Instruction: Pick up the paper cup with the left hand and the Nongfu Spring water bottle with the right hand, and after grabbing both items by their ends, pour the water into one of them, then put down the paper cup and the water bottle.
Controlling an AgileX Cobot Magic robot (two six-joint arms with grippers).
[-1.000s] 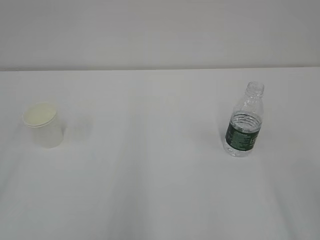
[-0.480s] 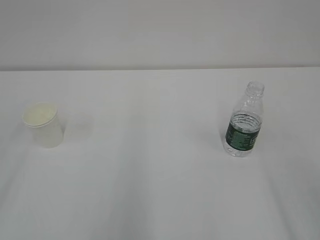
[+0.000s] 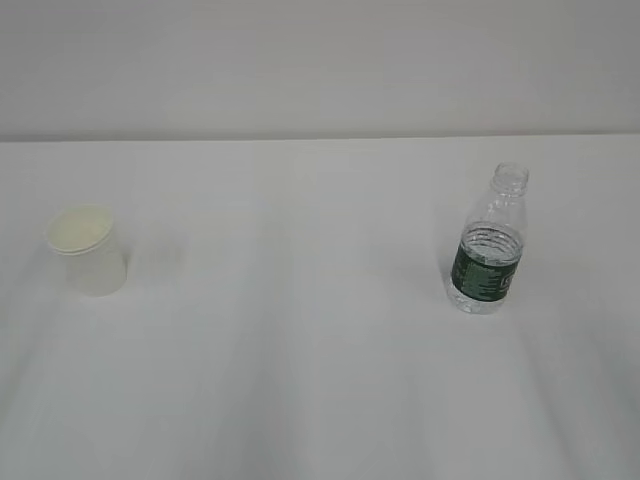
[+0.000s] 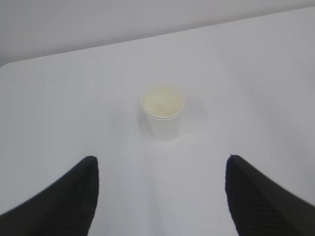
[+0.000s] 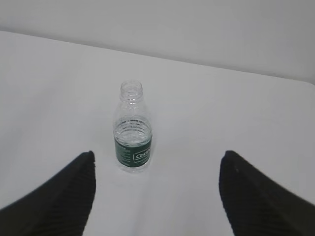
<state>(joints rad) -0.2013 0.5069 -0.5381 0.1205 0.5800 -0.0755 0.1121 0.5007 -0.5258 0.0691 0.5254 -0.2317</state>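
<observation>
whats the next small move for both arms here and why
Probably ease both arms forward. The paper cup stands upright on the table, ahead of the open left gripper, and the water bottle stands upright, capless, ahead of the open right gripper. Neither is touched yet, and the cup sits roughly centred between the fingers, so a straight approach looks enough there; the bottle sits left of the middle.

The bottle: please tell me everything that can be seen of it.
The bottle is small, clear, ribbed plastic, with a dark green label band around its middle and a narrow open neck, no cap. It stands upright on the white table, on the right side, far from the cup. Only the table touches it. The right claw is open, short of it.
</observation>
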